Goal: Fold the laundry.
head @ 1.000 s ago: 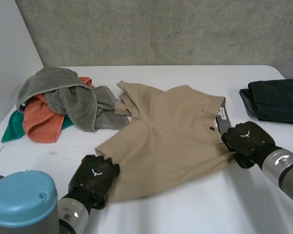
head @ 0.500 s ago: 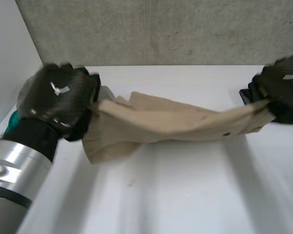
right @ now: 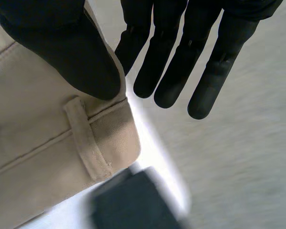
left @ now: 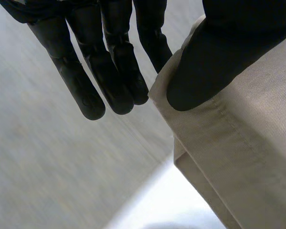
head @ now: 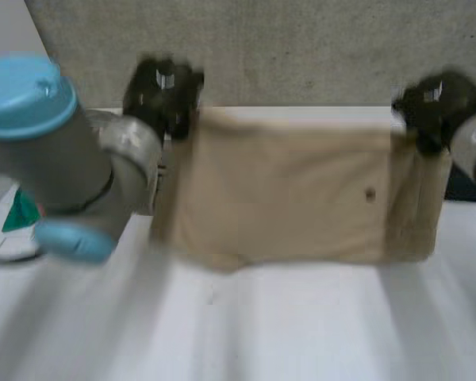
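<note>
So the beige shorts are up in the air, stretched out flat above the white tabletop, with one hand on each top corner. At the stitched edge, the left hand pinches the cloth between its thumb and straight fingers. Same deal for the right hand at the waistband, thumb just above a belt loop. Each hand has a little white logo on the back, too blurry to read.

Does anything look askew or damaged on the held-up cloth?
No damage. The beige shorts hang between left hand and right hand; only the end by the right hand seems doubled over.
</note>
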Motion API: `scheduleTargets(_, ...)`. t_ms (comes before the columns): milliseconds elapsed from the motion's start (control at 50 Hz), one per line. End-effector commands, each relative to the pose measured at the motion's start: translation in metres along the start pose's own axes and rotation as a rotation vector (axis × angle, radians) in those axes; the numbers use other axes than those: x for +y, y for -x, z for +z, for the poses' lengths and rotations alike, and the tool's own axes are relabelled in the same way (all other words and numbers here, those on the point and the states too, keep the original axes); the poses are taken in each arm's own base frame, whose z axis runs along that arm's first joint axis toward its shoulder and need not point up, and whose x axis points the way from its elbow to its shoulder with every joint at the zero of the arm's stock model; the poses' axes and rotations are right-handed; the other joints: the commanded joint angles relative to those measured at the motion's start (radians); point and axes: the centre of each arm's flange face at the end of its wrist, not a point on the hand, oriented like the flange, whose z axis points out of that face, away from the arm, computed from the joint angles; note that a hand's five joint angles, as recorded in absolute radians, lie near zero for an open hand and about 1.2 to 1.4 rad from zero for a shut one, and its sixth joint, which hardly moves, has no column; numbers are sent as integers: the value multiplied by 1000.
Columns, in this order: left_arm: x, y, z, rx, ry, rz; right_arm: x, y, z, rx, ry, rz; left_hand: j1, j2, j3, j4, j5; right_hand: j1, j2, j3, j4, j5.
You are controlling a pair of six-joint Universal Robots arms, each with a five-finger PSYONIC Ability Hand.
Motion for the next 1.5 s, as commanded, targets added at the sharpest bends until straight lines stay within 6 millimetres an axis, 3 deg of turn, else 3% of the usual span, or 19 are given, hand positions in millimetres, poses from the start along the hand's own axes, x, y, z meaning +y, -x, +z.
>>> scheduleTargets(20,-119,62,58,-182,-684,90,-86,-65,31,464,-497,-39,283,197,203,197,223,286,220,201,195,212)
scheduleTargets(80,-138,76,56,-236,-764,101,-111,-82,27,584,-678,-41,283,197,203,197,223,286,220,201,195,212)
scheduleTargets(180,-131,77,55,-237,-730,94,-107,-78,30,563,-656,-21,283,197,203,197,223,286,220,201,195,212)
scheduleTargets(320,-56,43,51,-131,-493,69,-69,-44,49,413,-516,24,283,197,203,197,223,286,220,201,195,212)
scheduleTargets(420,-6,17,37,-54,-344,53,-23,-3,67,281,-374,40,283,197,203,197,223,286,220,201,195,212)
scheduleTargets(580,77,-40,-11,109,-51,26,60,75,74,38,-104,53,283,197,203,197,223,286,220,201,195,212)
scheduleTargets(660,94,-54,-43,160,104,21,83,94,56,-52,9,40,283,197,203,197,223,286,220,201,195,212)
scheduleTargets(740,76,-42,-75,165,227,27,93,104,29,-132,95,15,283,197,203,197,223,286,220,201,195,212)
scheduleTargets(860,55,-31,-123,249,423,35,68,85,-34,-189,155,-104,283,197,203,197,223,286,220,201,195,212)
scheduleTargets(880,49,-29,-140,287,495,39,66,83,-42,-203,168,-116,283,197,203,197,223,286,220,201,195,212)
scheduleTargets(960,27,-34,-191,438,657,55,60,84,-98,-342,273,-186,283,197,203,197,223,286,220,201,195,212)
scheduleTargets(1000,16,-40,-218,539,721,75,61,85,-113,-388,300,-201,283,197,203,197,223,286,220,201,195,212)
scheduleTargets(1040,12,-47,-227,589,706,93,66,82,-121,-406,337,-220,283,197,203,197,223,286,220,201,195,212)
scheduleTargets(1100,11,-52,-224,592,668,96,72,80,-119,-392,349,-222,283,197,203,197,223,286,220,201,195,212)
scheduleTargets(1200,22,-63,-192,531,550,86,77,85,-111,-367,320,-205,211,125,130,124,150,286,220,201,195,212)
scheduleTargets(1240,24,-65,-181,507,516,85,81,88,-104,-362,316,-188,-453,-539,-534,-540,-513,286,220,201,195,212)
scheduleTargets(1280,24,-61,-164,464,465,91,83,90,-101,-357,314,-179,-845,-931,-926,-932,-906,286,220,201,195,212)
scheduleTargets(1380,29,-52,-123,384,358,133,85,91,-97,-343,311,-160,-882,-968,-963,-969,-943,286,220,201,195,212)
scheduleTargets(1500,44,-61,-66,347,179,197,86,94,-98,-345,307,-146,-853,-939,-933,-939,-913,286,220,201,195,212)
